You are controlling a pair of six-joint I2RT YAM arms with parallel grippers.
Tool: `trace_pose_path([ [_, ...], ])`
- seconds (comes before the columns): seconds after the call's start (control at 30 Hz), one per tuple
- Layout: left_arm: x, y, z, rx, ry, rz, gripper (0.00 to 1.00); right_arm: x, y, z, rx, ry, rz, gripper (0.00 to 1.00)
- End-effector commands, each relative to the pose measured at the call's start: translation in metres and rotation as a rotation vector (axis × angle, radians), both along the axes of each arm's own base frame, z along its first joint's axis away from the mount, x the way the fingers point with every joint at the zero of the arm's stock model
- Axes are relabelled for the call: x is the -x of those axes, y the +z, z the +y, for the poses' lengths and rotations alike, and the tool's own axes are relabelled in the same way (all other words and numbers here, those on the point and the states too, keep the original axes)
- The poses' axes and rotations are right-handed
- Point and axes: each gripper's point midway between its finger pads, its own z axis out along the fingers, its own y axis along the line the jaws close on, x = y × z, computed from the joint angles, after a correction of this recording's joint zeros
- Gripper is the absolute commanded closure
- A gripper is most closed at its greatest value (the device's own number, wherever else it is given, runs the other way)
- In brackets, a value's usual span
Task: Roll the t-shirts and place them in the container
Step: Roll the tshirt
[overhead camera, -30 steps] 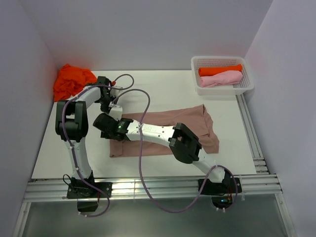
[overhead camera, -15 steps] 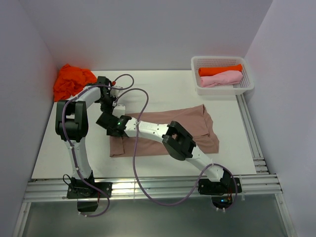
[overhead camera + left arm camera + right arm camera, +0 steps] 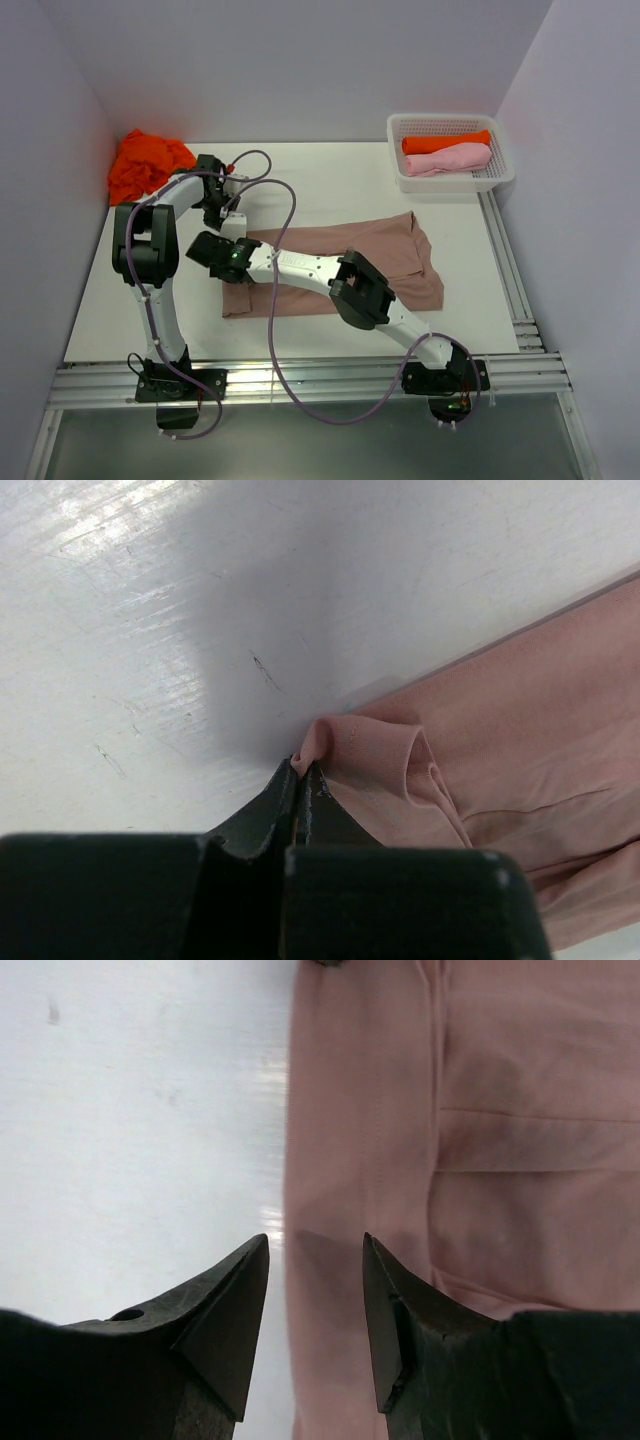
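Observation:
The large pinkish-brown t-shirt (image 3: 390,255) lies folded into a long strip across the middle of the table. My left gripper (image 3: 231,222) is at the strip's far left corner and is shut on a pinched-up fold of that corner (image 3: 330,742). My right gripper (image 3: 212,258) reaches across to the strip's left end. It is open and low, its jaws straddling the shirt's left edge (image 3: 330,1160), with bare table to the left of that edge. A crumpled bright orange t-shirt pile (image 3: 148,165) lies at the far left corner.
A white mesh basket (image 3: 400,181) stands at the far right, holding a rolled orange t-shirt (image 3: 445,142) and a rolled light pink one (image 3: 448,158). The right arm and its purple cable (image 3: 285,215) cross over the shirt. Walls enclose the table's left, back and right.
My right gripper has lowered over the shirt's left end, with only a small sideways shift. The left gripper has kept its hold without moving.

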Motion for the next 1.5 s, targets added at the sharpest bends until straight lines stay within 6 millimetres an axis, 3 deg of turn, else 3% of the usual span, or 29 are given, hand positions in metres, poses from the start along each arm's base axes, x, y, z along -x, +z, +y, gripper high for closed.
trace_pose_path([
  [0.0,-0.013,0.017,0.008,-0.032,-0.013,-0.077,1.00,-0.005,0.028,0.010,-0.037,-0.012,-0.062,0.50],
  [0.43,-0.012,0.018,0.006,-0.027,-0.016,-0.077,1.00,0.002,-0.008,0.016,-0.007,0.004,0.001,0.48],
  [0.73,-0.012,0.019,0.005,-0.027,-0.021,-0.080,1.00,0.018,-0.044,0.003,0.064,0.001,0.093,0.48],
  [1.07,-0.011,0.019,0.003,-0.034,-0.024,-0.086,0.98,0.036,-0.080,-0.021,0.186,0.020,0.212,0.75],
  [1.17,-0.011,0.023,0.001,-0.031,-0.025,-0.090,0.98,0.037,-0.079,-0.019,0.161,0.024,0.215,0.86],
  [1.2,-0.011,0.024,0.001,-0.028,-0.025,-0.091,0.98,0.042,-0.086,-0.023,0.166,0.037,0.234,0.87],
  [1.23,-0.011,0.026,0.000,-0.029,-0.026,-0.095,0.97,0.038,-0.076,-0.011,0.106,0.050,0.219,0.88],
  [1.3,-0.013,0.028,0.001,-0.033,-0.025,-0.101,0.97,0.040,-0.080,-0.013,0.087,0.071,0.227,0.90],
  [1.33,-0.014,0.031,0.001,-0.036,-0.027,-0.107,0.97,0.037,-0.069,-0.003,0.037,0.092,0.212,0.90],
  [1.4,-0.016,0.033,0.001,-0.036,-0.028,-0.110,0.96,0.034,-0.066,-0.005,0.014,0.109,0.209,0.90],
  [1.43,-0.015,0.032,0.001,-0.035,-0.029,-0.104,0.96,0.031,-0.049,0.006,-0.053,0.123,0.194,0.90],
  [1.47,-0.015,0.033,0.001,-0.035,-0.027,-0.104,0.96,0.033,-0.054,0.001,-0.057,0.125,0.204,0.90],
])
